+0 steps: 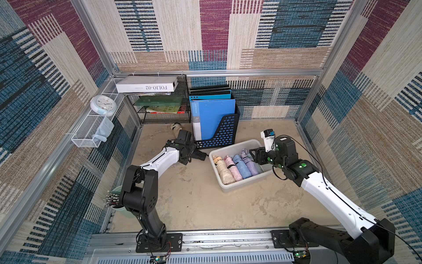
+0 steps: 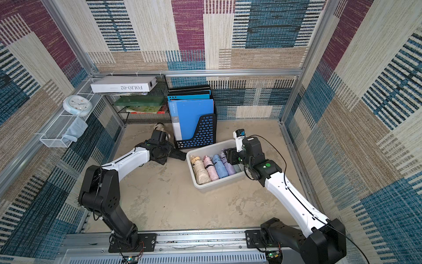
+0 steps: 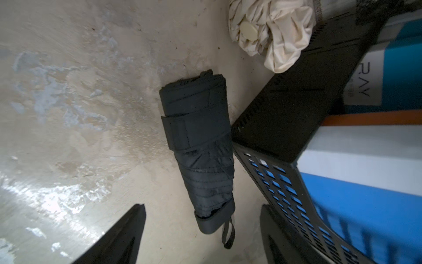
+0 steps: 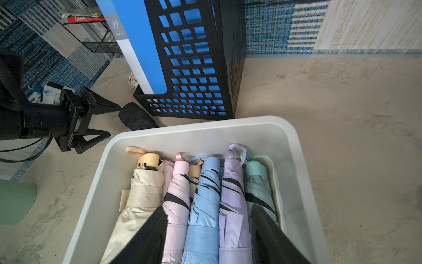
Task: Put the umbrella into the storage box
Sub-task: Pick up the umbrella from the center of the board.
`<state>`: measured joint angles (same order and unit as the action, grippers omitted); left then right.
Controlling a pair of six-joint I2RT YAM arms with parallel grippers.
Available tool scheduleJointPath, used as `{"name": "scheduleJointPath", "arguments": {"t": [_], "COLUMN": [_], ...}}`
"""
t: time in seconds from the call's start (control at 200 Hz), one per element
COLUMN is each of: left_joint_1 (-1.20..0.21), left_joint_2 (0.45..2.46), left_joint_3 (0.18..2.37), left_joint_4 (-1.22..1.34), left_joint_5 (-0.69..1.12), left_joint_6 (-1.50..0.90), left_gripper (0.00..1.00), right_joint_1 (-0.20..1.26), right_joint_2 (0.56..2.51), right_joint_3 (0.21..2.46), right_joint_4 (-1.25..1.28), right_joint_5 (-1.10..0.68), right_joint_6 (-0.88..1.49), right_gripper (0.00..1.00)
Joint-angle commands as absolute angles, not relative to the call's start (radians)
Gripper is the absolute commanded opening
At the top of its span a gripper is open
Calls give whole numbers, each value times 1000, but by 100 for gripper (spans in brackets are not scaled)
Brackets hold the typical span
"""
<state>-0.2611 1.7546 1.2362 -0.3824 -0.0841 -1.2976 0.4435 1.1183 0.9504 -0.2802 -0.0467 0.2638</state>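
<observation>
Black umbrella (image 3: 198,146): lies flat on the worktop (image 3: 80,114), just beside the black file holder (image 3: 285,128), outside the storage box (image 4: 205,130).
Left fingers (image 3: 123,237): spread wide above it, holding nothing.
Right fingers (image 4: 148,237): apart over the box's folded umbrellas (image 4: 205,194), empty.

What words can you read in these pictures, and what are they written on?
"FOLIO-02": on the white box, upside down in both top views.
"RAY": on the white label of a blue folder, left wrist view.
Too small or blurred: numbers on the clock, covers of the books.
</observation>
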Motion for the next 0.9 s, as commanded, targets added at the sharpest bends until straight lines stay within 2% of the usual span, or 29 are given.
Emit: {"name": "scheduleJointPath", "arguments": {"t": [0.0, 0.466, 0.897], "left_joint_1": [-253, -231, -164], "left_joint_2": [1773, 1894, 2049], "left_joint_3": [1265, 1357, 1475], "left_joint_4": [-432, -491, -523], "left_joint_5": [-99, -85, 15], "left_joint_6": [-1297, -1327, -1292], "left_gripper": [84, 86, 85], "right_joint_1": [444, 445, 445], "right_joint_2": [1099, 1131, 1136], "right_joint_3": [942, 959, 947], "right_joint_4": [-281, -288, -277], "right_joint_5": [-9, 5, 1], "right_joint_6": [281, 280, 293], "right_gripper": [62, 63, 63]}}
